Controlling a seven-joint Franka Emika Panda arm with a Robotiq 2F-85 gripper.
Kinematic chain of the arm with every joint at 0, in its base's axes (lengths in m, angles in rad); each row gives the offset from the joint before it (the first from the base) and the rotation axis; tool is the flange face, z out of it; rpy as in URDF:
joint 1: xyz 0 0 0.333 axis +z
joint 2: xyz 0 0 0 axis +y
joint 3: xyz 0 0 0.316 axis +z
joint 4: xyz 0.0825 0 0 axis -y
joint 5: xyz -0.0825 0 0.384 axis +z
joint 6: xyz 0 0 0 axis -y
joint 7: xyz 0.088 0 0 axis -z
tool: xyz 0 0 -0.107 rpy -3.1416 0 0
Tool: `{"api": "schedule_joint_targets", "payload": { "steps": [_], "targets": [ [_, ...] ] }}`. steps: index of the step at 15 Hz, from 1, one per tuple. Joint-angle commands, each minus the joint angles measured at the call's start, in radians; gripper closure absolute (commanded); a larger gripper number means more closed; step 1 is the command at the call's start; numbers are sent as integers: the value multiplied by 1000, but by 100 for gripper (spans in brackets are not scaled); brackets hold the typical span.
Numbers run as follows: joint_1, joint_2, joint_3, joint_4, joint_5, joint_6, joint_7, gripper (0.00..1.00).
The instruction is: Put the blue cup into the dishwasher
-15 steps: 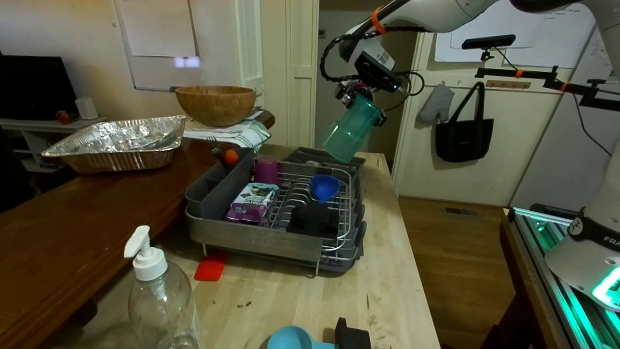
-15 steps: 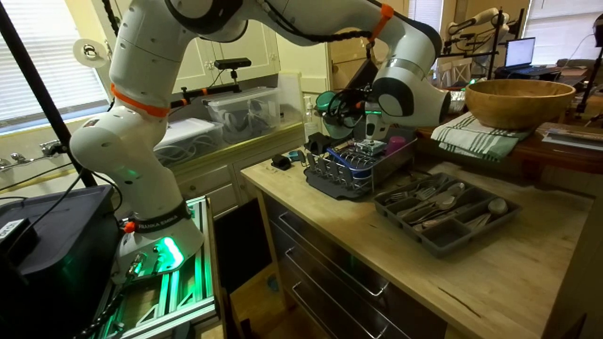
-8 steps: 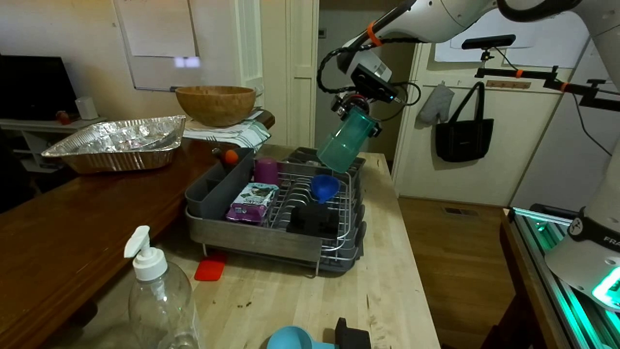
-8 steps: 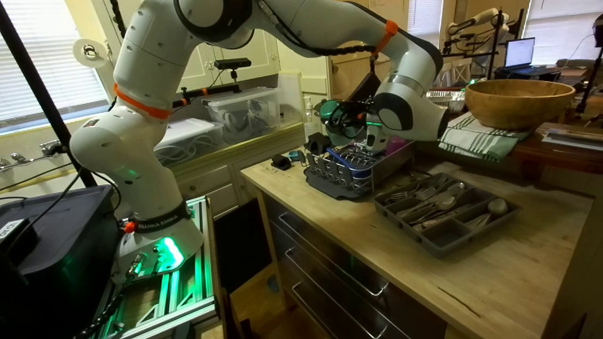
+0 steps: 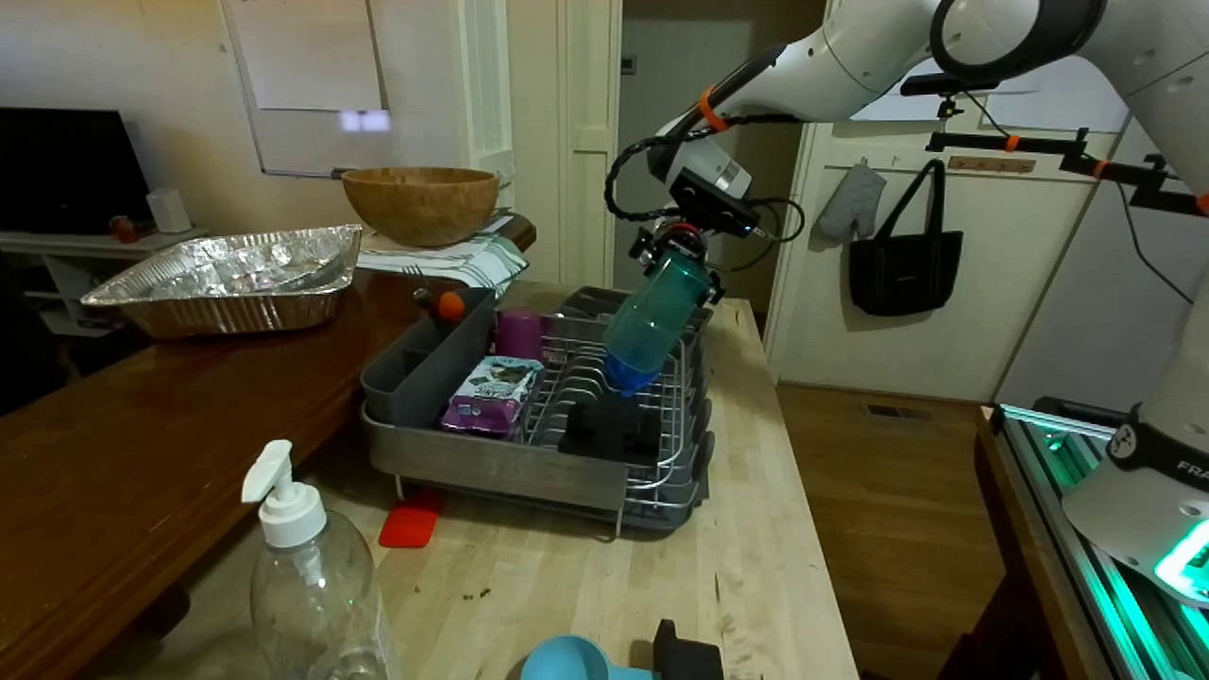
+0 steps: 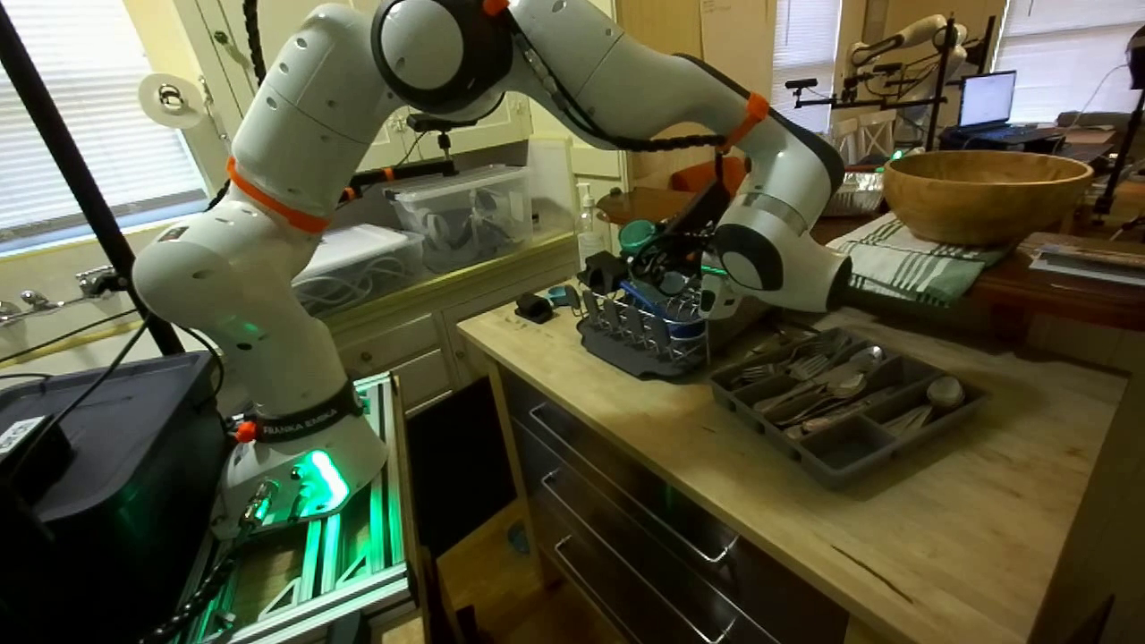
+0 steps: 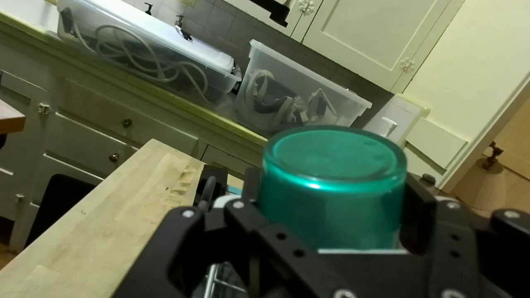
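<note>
Pincer [image 7: 334, 196] clamping the tilted blue cup [image 5: 652, 316], the arm [image 6: 617, 80] arches up and bends down over the dish rack [image 5: 501, 463].

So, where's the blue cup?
In an exterior view, the blue cup is just right of centre, tilted over the dish rack, with the round purple thing to its left. The wrist view shows the gripper clasping it.

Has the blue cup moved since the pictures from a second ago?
Yes: in an exterior view, judged against the dish rack, which has not shifted, the blue cup has come lower and somewhat toward the picture's left.
</note>
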Motion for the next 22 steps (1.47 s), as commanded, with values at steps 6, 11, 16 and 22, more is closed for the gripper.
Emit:
{"api": "schedule_joint_targets", "payload": {
  "steps": [6, 11, 16, 22],
  "targets": [
    [-1, 107, 14, 65, 94, 66, 103, 47],
    [-7, 131, 14, 74, 141, 49, 233, 6],
    [5, 79, 11, 20, 133, 46, 246, 0],
    [127, -204, -29, -242, 99, 229, 186, 0]
  ]
}}
